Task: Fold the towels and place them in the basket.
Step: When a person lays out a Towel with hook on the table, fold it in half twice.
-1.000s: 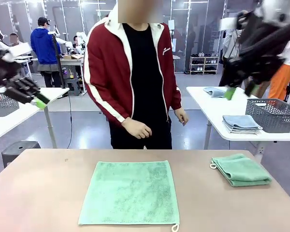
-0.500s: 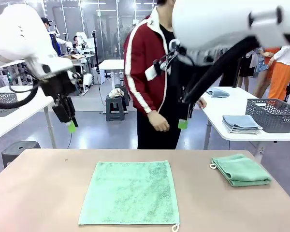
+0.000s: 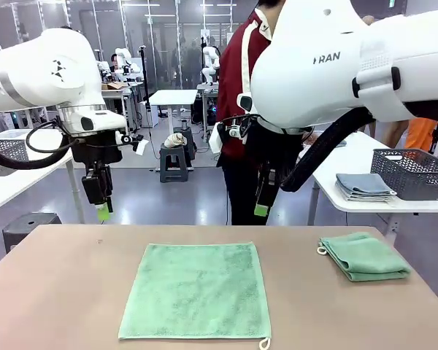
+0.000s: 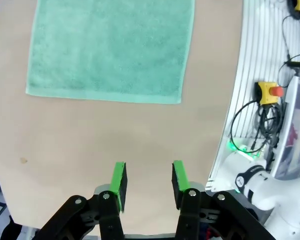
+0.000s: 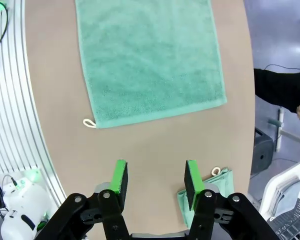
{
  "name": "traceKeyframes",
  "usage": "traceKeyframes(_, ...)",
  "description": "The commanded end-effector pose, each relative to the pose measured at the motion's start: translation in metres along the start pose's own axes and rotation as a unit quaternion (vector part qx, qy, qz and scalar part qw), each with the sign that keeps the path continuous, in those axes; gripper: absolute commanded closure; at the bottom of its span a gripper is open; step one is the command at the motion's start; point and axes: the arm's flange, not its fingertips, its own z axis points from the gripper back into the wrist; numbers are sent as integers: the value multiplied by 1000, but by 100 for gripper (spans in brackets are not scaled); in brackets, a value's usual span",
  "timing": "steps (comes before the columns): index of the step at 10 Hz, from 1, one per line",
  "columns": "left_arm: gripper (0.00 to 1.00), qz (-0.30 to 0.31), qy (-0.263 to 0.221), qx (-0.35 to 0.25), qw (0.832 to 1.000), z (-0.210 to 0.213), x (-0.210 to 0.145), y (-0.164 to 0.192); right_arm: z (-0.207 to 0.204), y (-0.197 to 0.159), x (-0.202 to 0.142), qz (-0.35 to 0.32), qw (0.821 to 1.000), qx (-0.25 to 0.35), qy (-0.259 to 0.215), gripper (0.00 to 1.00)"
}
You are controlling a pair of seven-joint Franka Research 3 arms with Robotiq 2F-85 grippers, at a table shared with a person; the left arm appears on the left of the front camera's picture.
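The left gripper (image 4: 148, 168) hangs above the table (image 3: 58, 292) left of the flat towel (image 3: 196, 290), its jaws parted and empty. That towel lies spread out mid-table. The right gripper (image 5: 156, 168) hovers between it and the folded towel (image 3: 365, 257) at the right, jaws likewise spread, holding nothing.

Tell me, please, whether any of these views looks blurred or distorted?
Front view: even light, the spread towel sharp, the right arm looming large. Left wrist view: sharp, the table edge bowed by the lens. Right wrist view: same bowing, no blur.
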Motion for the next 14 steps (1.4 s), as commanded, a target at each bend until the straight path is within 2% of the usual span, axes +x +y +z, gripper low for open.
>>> traceKeyframes(1,52,-1,-10,-2,1000,0,3,0,6,1,2,-5,1000,-8,9,41)
traceKeyframes(7,52,0,-3,-2,1000,-1,1,0,4,-1,1,2,1000,-4,0,41)
traceKeyframes(8,52,-9,0,14,1000,-14,1,-18,-7,12,1,16,1000,1,-25,41)
traceKeyframes(10,52,-21,24,39,999,-38,-3,-48,-41,37,4,23,999,-5,-40,41)
traceKeyframes(12,52,-31,45,75,996,-71,-8,-72,-78,52,2,27,999,22,-31,41)
traceKeyframes(14,52,-56,30,111,992,-104,-9,-96,-102,65,-8,31,998,60,-4,41)
